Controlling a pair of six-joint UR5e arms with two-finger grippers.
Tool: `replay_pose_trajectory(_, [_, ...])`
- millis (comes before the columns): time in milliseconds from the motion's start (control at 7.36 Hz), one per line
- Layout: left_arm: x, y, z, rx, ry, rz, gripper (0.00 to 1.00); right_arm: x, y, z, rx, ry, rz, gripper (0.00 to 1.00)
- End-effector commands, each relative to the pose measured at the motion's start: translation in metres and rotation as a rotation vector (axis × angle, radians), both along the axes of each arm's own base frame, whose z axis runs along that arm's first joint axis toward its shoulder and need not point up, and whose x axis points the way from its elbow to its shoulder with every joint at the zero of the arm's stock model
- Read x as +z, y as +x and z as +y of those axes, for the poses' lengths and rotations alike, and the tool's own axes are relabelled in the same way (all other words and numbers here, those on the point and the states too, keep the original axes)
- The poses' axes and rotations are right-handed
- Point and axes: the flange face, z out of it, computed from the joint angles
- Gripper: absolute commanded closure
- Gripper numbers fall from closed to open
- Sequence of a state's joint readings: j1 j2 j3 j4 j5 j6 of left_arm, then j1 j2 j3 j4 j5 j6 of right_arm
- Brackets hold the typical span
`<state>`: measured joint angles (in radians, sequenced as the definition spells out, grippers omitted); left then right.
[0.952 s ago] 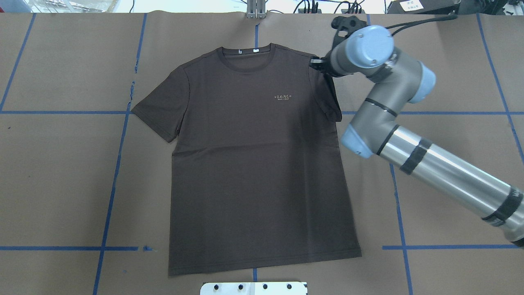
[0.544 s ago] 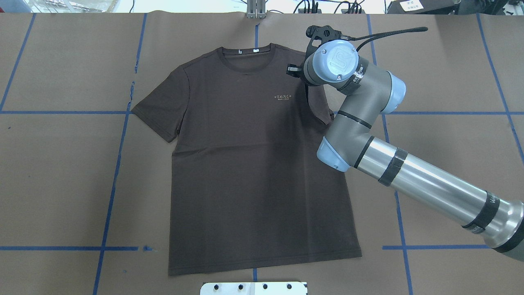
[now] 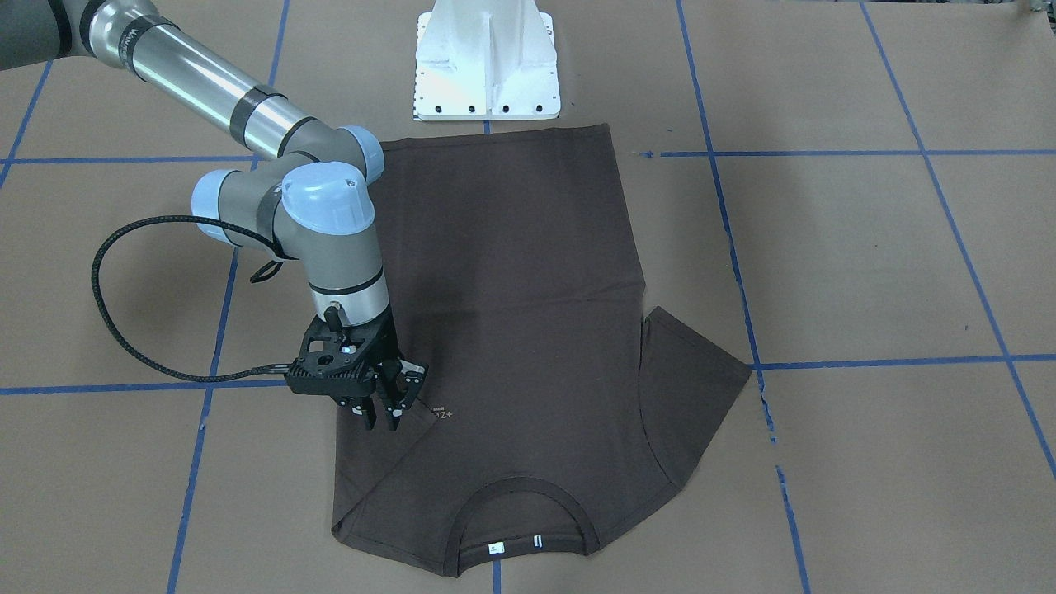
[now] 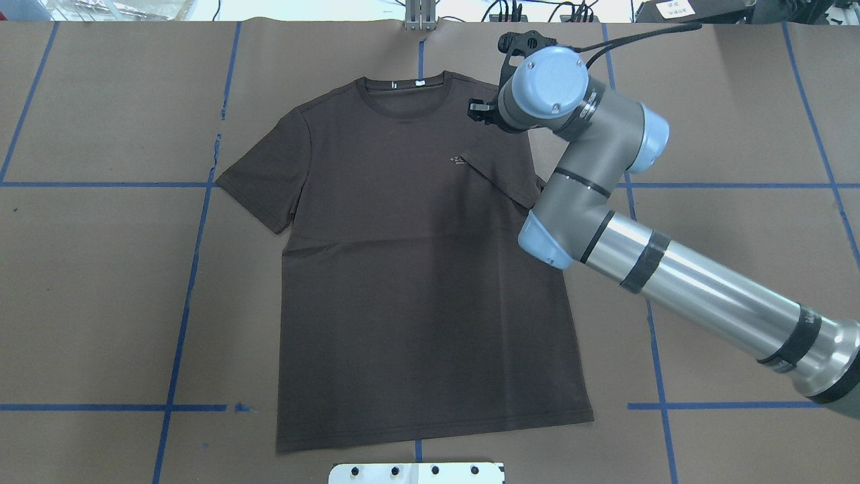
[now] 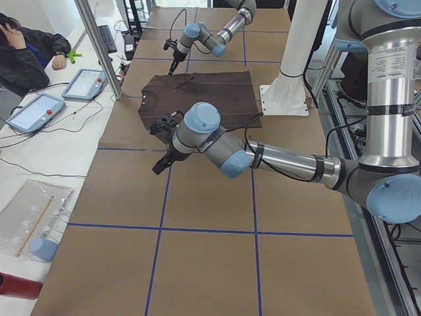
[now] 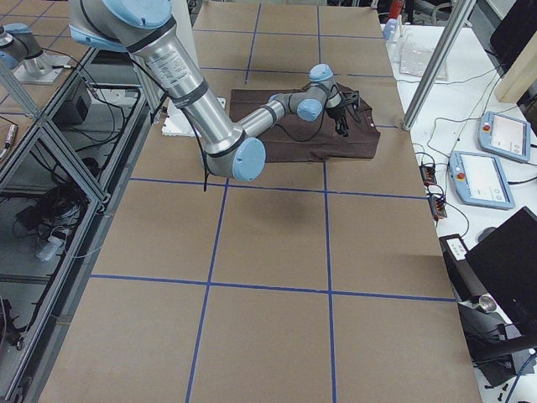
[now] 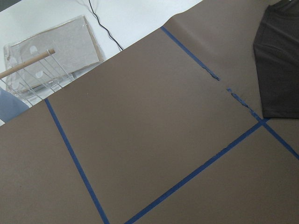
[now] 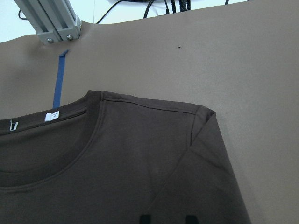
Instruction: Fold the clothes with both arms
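Your right end effector (image 3: pixel 382 422) sits low over the chest of the T-shirt (image 3: pixel 528 313), its fingers parted a little way with nothing between them. Beneath it the right sleeve (image 4: pixel 500 171) lies folded inward onto the front, and its slanting edge covers part of the pale logo (image 4: pixel 457 160). The other sleeve (image 4: pixel 265 181) is spread flat. The shirt lies face up in the middle of the counter (image 3: pixel 866 264), collar (image 4: pixel 403 91) away from the robot, hem (image 4: pixel 430 430) just short of the white base (image 3: pixel 487 62). Wide brown paper shows on either side of it. Your left end effector (image 5: pixel 158 166) hangs over open counter, well apart from the shirt; whether it is open you cannot tell
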<state>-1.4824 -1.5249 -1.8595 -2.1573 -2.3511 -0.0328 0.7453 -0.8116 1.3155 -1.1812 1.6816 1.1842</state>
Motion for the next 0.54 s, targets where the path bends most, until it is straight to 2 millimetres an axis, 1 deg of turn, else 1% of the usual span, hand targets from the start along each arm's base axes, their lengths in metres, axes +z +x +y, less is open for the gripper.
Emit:
replay_pose_trajectory(0, [-0.049,0.084,-0.021,0.082,-0.001,0.095,0.00,-0.002,0.068,-0.024,-0.134,-0.014,0.012,0.00])
replay_pose_trajectory(136, [-0.082,0.166,-0.034,0.157,-0.071,0.163,0.00,0.005,0.103,-0.028,-0.179,-0.006,0.014,0.00])
replay_pose_trajectory(272, [-0.093,0.224,-0.050,0.060,-0.161,0.175,0.00,0.021,0.143,-0.025,-0.217,-0.006,-0.005,0.00])
replay_pose_trajectory(408, [-0.085,0.267,-0.049,-0.072,-0.177,0.127,0.00,0.038,0.181,-0.026,-0.244,-0.005,-0.021,0.00])
